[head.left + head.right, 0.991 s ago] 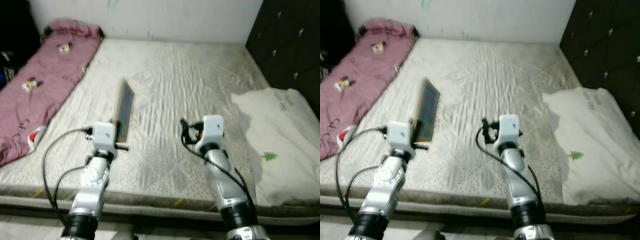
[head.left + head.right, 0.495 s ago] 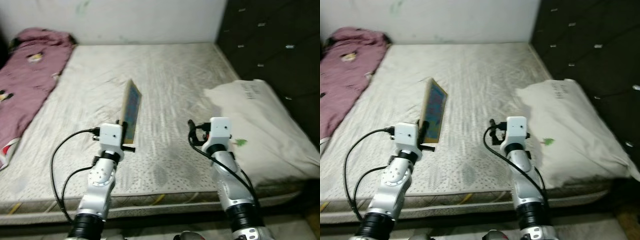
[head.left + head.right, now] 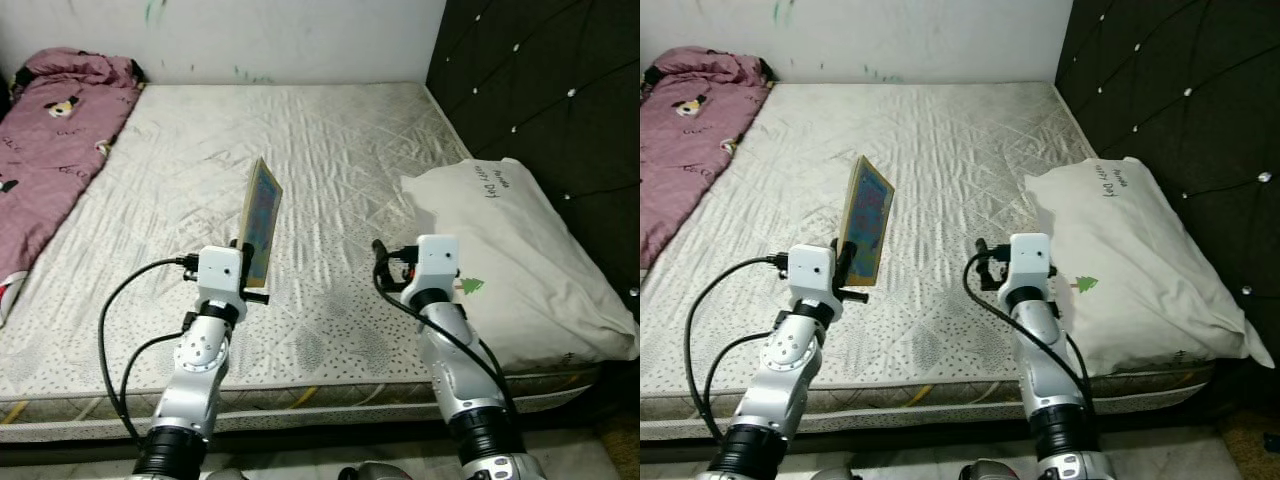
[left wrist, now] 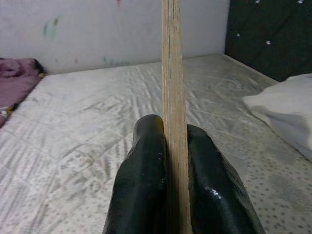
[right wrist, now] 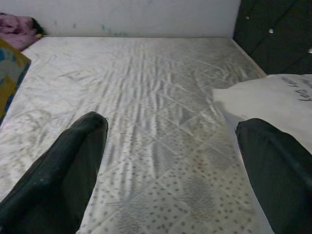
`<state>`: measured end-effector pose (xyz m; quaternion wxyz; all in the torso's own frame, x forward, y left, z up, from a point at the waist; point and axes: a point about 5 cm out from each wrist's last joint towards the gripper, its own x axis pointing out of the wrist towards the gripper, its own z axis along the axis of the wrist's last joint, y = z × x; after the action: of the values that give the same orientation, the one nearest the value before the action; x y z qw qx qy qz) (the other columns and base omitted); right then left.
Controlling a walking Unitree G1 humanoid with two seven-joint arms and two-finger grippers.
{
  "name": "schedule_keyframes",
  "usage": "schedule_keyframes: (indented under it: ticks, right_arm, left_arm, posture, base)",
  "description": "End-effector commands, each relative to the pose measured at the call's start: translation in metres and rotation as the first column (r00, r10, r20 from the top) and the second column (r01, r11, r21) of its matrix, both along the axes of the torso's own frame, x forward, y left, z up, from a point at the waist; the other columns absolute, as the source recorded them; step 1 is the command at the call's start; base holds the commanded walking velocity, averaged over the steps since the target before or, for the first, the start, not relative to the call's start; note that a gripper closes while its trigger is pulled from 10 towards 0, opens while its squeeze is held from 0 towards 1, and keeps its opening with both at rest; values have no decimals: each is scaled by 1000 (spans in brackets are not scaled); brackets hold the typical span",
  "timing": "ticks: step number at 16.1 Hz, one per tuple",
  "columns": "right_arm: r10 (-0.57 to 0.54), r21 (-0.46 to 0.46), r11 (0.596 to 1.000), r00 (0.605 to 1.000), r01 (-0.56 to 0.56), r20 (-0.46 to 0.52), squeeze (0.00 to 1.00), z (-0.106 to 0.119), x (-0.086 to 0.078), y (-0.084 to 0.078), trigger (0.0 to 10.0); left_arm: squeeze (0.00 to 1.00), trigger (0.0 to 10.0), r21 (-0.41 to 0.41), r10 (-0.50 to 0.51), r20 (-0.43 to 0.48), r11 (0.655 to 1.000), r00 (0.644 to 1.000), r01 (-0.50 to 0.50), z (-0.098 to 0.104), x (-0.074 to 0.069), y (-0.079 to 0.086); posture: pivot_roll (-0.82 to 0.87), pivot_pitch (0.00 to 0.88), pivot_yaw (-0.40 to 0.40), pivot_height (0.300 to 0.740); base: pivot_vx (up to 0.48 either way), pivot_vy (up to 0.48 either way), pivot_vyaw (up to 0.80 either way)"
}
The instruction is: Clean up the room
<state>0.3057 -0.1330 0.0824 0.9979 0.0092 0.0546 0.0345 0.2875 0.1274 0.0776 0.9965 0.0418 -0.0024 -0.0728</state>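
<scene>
A thin wooden picture board (image 3: 261, 218) with a colourful printed face stands on edge above the bare mattress (image 3: 300, 140), held upright by my left gripper (image 3: 251, 277), which is shut on its lower edge. In the left wrist view the board's edge (image 4: 171, 87) runs straight up between the two black fingers (image 4: 142, 185). My right gripper (image 3: 382, 262) hovers over the mattress near the front edge, open with nothing between its fingers (image 5: 68, 165). The board's corner (image 5: 9, 73) appears at the side of the right wrist view.
A white pillow (image 3: 510, 250) lies on the right side of the mattress against a dark tufted headboard (image 3: 540, 90). A crumpled pink blanket (image 3: 55, 140) lies along the left side. A white wall (image 3: 250, 40) is behind the bed.
The camera has swung to the right, bringing the headboard and the whole pillow into view. Both arms keep the same pose, and the board stays in the left gripper.
</scene>
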Motion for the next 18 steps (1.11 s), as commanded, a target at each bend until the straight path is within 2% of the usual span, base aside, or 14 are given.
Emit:
schedule_keyframes:
  ticks: [1, 8, 11, 18]
  right_arm:
    - [-8, 8, 1000, 1000, 8, -2, 0, 2, 1, 0, 10000]
    - [-9, 4, 1000, 1000, 9, 0, 0, 2, 3, 0, 10000]
    - [-9, 0, 1000, 1000, 9, 0, 0, 2, 3, 0, 10000]
    - [-5, -6, 1000, 1000, 5, -1, 0, 1, 2, -1, 10000]
  left_arm:
    - [0, 10000, 0, -3, 39, 1000, 999, 3, 9, 4, 0]
    - [0, 10000, -7, -5, 49, 1000, 999, 5, 11, 4, 0]
    - [0, 10000, -31, -5, 62, 999, 998, 7, 13, 5, -1]
    - [0, 10000, -33, 15, 75, 999, 997, -12, 13, 5, 1]
  posture:
    - [47, 0, 17, 740]
    - [47, 0, 16, 740]
    - [46, 0, 15, 740]
    - [47, 0, 13, 740]
  base:
    - [0, -296, -425]
    - [0, -294, -64]
    - [0, 0, 0]
    - [0, 0, 0]
